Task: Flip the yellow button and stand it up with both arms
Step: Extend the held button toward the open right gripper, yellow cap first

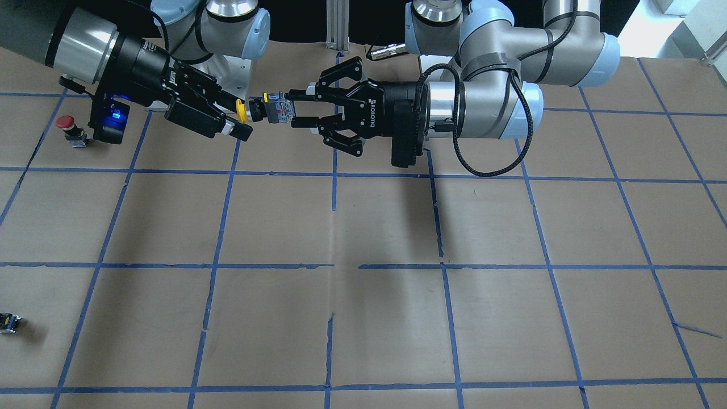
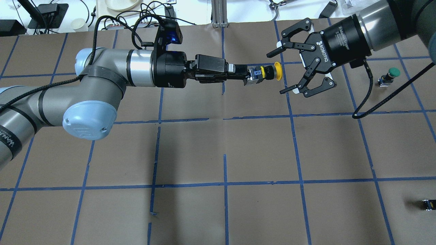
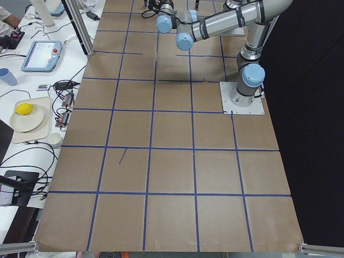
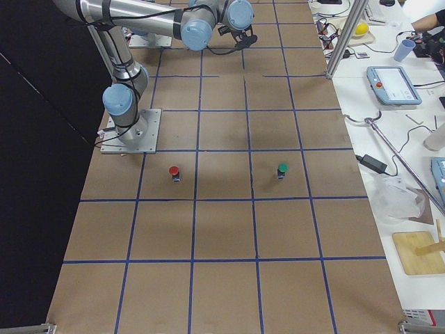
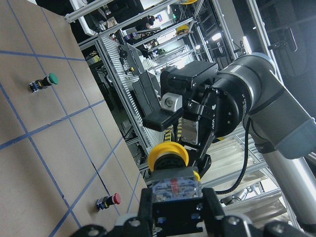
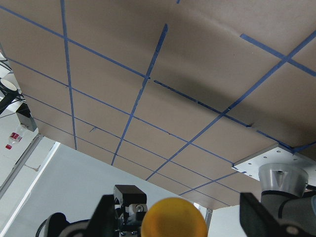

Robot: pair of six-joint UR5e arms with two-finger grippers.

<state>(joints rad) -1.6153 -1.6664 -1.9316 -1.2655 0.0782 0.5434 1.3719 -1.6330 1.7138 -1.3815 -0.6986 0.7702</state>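
Note:
The yellow button (image 2: 269, 72) is held level above the table, with its yellow cap (image 1: 242, 111) pointing at my right gripper. My left gripper (image 2: 248, 75) is shut on the button's black-and-grey body (image 1: 277, 108); the left wrist view shows it too (image 5: 174, 185). My right gripper (image 2: 276, 72) is wide open, its fingertips on either side of the cap and not touching it. In the right wrist view the cap (image 6: 174, 218) sits between the spread fingers (image 6: 106, 217).
A red-capped button (image 1: 67, 126) stands on the table near my right arm and also shows in the exterior right view (image 4: 174, 172). A green-capped button (image 2: 391, 74) stands farther out. The red-capped button's body shows at the top view's right edge.

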